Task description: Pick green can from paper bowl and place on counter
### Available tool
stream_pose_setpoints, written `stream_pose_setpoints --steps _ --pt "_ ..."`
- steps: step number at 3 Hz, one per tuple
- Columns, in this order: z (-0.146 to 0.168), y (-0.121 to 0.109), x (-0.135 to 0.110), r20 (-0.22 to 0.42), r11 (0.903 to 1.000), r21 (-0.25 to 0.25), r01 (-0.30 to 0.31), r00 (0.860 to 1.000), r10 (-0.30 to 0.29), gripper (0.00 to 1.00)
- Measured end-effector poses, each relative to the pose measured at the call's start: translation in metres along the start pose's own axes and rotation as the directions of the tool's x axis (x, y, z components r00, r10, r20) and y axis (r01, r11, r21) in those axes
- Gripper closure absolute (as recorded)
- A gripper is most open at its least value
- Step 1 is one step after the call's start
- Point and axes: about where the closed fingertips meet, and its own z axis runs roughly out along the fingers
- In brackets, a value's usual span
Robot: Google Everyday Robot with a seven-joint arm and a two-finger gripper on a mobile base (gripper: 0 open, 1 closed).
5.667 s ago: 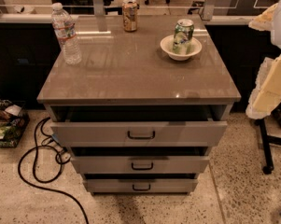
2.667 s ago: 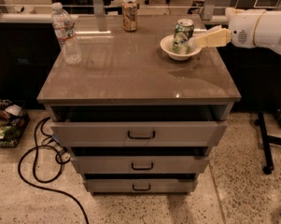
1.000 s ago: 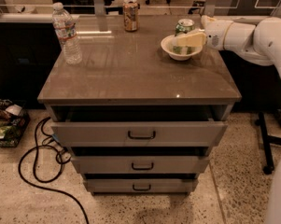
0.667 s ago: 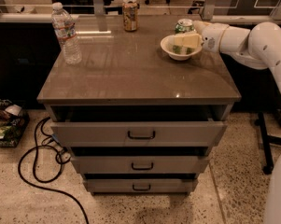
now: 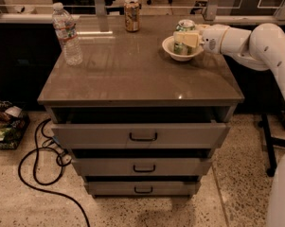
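The green can (image 5: 184,25), green and white with a silver top, stands upright in the white paper bowl (image 5: 172,50) at the back right of the grey-brown counter (image 5: 132,72). My gripper (image 5: 187,38) reaches in from the right on a white arm and sits at the can, covering the can's front middle. The can's top and lower part still show, and it rests in the bowl.
A water bottle (image 5: 66,33) stands at the back left of the counter and an orange-tan can (image 5: 131,14) at the back middle. The top drawer (image 5: 142,135) is pulled out slightly. A black cable (image 5: 40,167) lies on the floor at left, and a black stand (image 5: 269,141) is at right.
My arm has come in from the right and the gripper has moved left onto the can. The can and bowl have not moved.
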Motion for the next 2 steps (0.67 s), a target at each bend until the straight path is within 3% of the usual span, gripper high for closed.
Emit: stream_pose_setpoints --steps 1,2 --pt "0.003 0.0019 0.0004 0.0 1.0 -0.005 -0.001 1.0 0.001 0.87" --pt "0.006 0.0038 0.0007 -0.001 1.0 -0.009 -0.002 1.0 0.002 1.0"
